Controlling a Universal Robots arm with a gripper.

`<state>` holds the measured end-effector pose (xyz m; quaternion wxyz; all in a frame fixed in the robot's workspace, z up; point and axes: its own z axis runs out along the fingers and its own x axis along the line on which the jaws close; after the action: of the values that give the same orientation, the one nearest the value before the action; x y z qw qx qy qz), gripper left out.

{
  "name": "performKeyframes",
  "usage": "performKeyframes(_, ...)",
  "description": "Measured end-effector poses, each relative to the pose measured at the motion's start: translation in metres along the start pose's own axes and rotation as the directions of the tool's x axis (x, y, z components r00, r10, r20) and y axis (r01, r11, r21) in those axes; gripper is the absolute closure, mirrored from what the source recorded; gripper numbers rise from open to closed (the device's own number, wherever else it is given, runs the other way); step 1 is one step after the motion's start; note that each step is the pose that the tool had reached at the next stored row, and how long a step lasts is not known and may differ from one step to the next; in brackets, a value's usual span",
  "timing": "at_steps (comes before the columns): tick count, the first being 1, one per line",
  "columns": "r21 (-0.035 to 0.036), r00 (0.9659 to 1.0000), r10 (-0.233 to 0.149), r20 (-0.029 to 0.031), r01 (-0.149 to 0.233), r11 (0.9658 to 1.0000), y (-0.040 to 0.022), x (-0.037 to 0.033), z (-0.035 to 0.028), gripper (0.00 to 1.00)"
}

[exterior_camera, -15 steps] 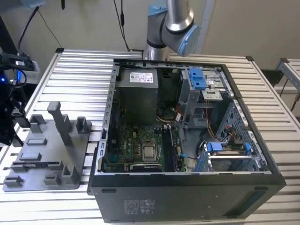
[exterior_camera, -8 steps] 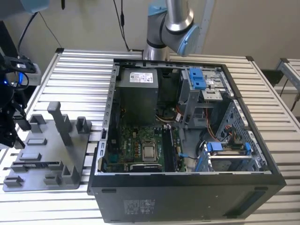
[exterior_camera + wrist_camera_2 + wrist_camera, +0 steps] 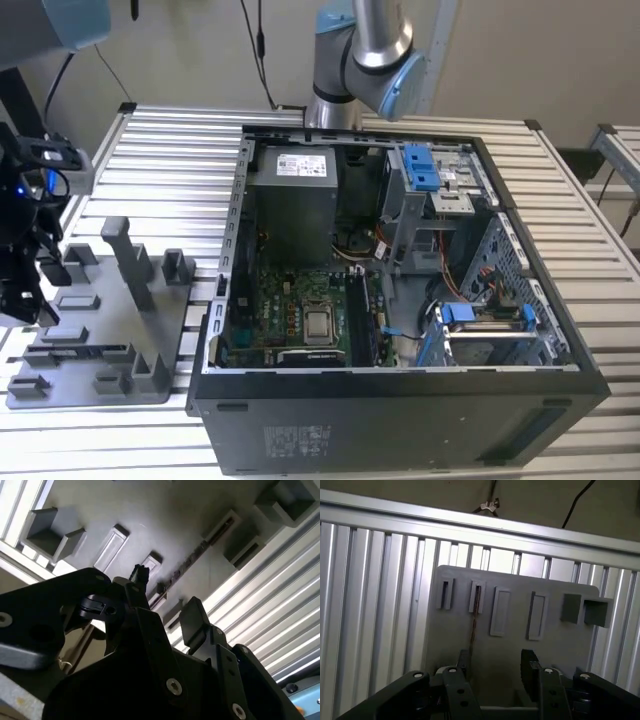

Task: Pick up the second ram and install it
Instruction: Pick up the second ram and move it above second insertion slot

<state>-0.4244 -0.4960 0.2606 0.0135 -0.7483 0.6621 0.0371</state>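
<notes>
The second ram (image 3: 474, 625) is a thin dark strip standing on edge in a slot of the gray holder plate (image 3: 560, 650); in the second wrist view the ram (image 3: 192, 560) runs diagonally across the plate (image 3: 150, 515). My gripper (image 3: 495, 662) hangs open just above the plate, its jaws apart with nothing between them. One finger (image 3: 462, 660) is close beside the near end of the ram. In the exterior view the gripper (image 3: 30, 295) is at the far left over the holder plate (image 3: 100, 380). It also appears as the gripper (image 3: 167, 600) above the plate.
An open computer case (image 3: 400, 410) lies on the slatted aluminium table (image 3: 160, 150), to the exterior view's right of the plate. Its motherboard (image 3: 290, 300) carries a silver processor chip (image 3: 320, 322). Upright posts (image 3: 130, 260) rise from the plate. The base of my arm (image 3: 365, 50) stands behind the case.
</notes>
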Motion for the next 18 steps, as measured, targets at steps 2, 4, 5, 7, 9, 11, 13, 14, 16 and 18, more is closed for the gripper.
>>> performKeyframes(2,0.0,1.0,0.0,0.0,0.0,1.0,-0.0001,0.0002,0.0028,0.46)
performKeyframes(4,-0.0001,1.0,-0.001,0.0,0.001,1.0,-0.0003,0.0004,0.0053,0.46)
performKeyframes(5,-0.0001,1.0,-0.001,-0.0001,0.001,1.0,-0.0004,0.0005,0.0066,0.46)
performKeyframes(7,-0.0002,1.0,-0.001,-0.0001,0.001,1.0,-0.0004,0.0007,0.0094,0.46)
performKeyframes(9,0.0,1.0,-0.002,0.0,0.002,1.0,-0.0006,0.001,0.0131,0.46)
performKeyframes(11,-0.0002,1.0,-0.002,-0.0001,0.002,1.0,-0.0007,0.0013,0.0166,0.46)
performKeyframes(13,-0.0002,1.0,-0.002,-0.0001,0.002,1.0,-0.0007,0.0019,0.0202,0.46)
performKeyframes(14,-0.0002,1.0,-0.002,-0.0001,0.002,1.0,-0.0007,0.0023,0.0219,0.46)
performKeyframes(16,-0.0002,1.0,-0.001,-0.0001,0.001,1.0,-0.0007,0.0035,0.0254,0.46)
performKeyframes(18,-0.0002,1.0,0.0,0.0,0.0,1.0,-0.0006,0.0054,0.0287,0.46)
